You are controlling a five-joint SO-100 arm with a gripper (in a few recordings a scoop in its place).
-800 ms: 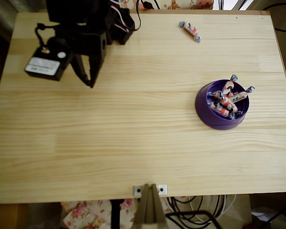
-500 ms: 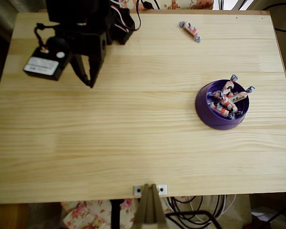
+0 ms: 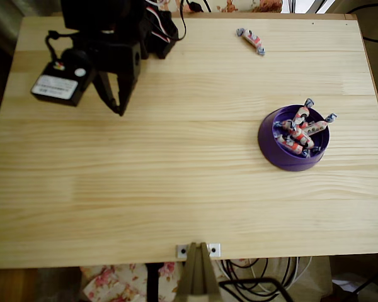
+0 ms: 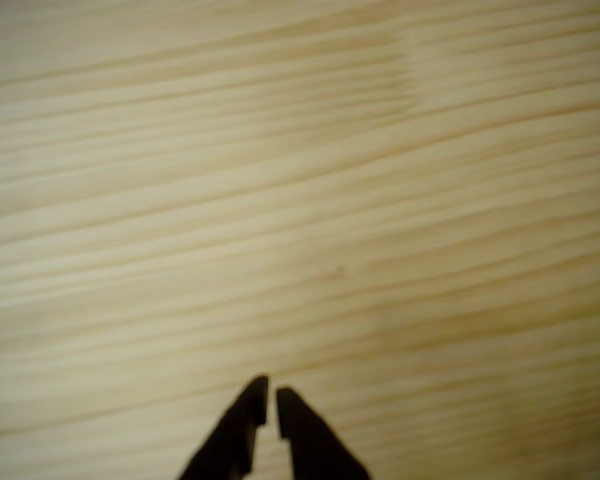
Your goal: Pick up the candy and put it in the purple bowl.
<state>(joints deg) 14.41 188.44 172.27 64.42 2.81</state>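
A candy with a pink-red and white wrapper lies alone near the table's far edge in the overhead view, right of centre. The purple bowl stands at the right and holds several like sweets. My black gripper hangs over the upper left of the table, far left of both, its fingers together and nothing between them. In the wrist view the two dark fingertips nearly touch over bare wood, and my gripper holds nothing.
The pale wooden table is bare across its middle and front. A black box with a white label sits at the left by the arm. A metal bracket is clamped at the front edge. Cables hang below the table.
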